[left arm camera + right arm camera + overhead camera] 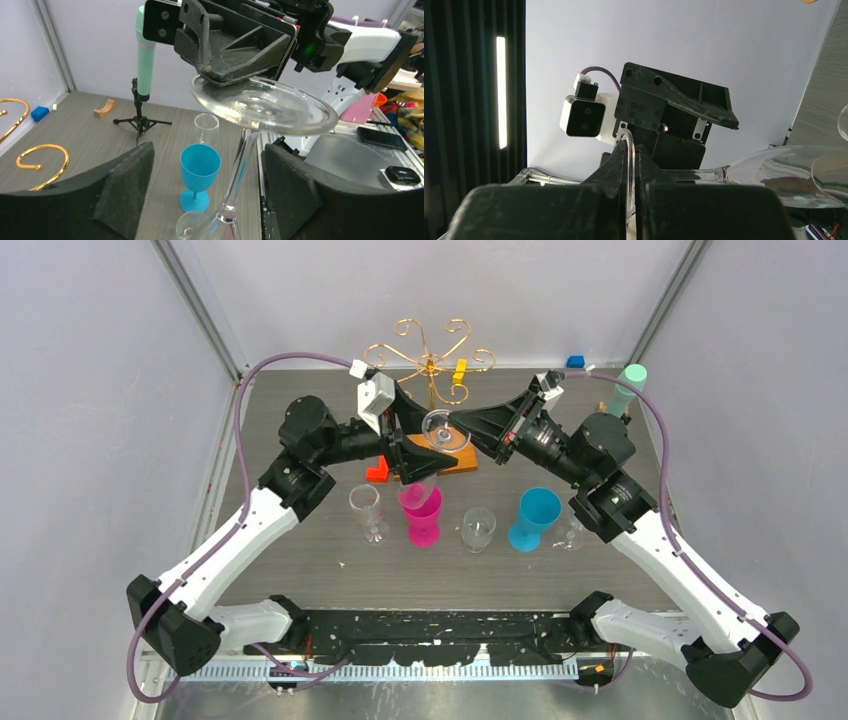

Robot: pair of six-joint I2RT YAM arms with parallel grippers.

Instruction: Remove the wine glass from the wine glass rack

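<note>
Clear wine glass [260,106], foot clamped in outstretched right gripper [630,156], left gripper [207,172] open astride stem

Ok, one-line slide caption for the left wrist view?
Right gripper clamps the wine glass by its foot, stem running between the left gripper's open jaws, blue goblet behind.

My desk [330,585] is grey wood-grain, boxed in on three sides by plain pale walls [90,390], with metal posts [200,310] rising at its far corners.
</note>
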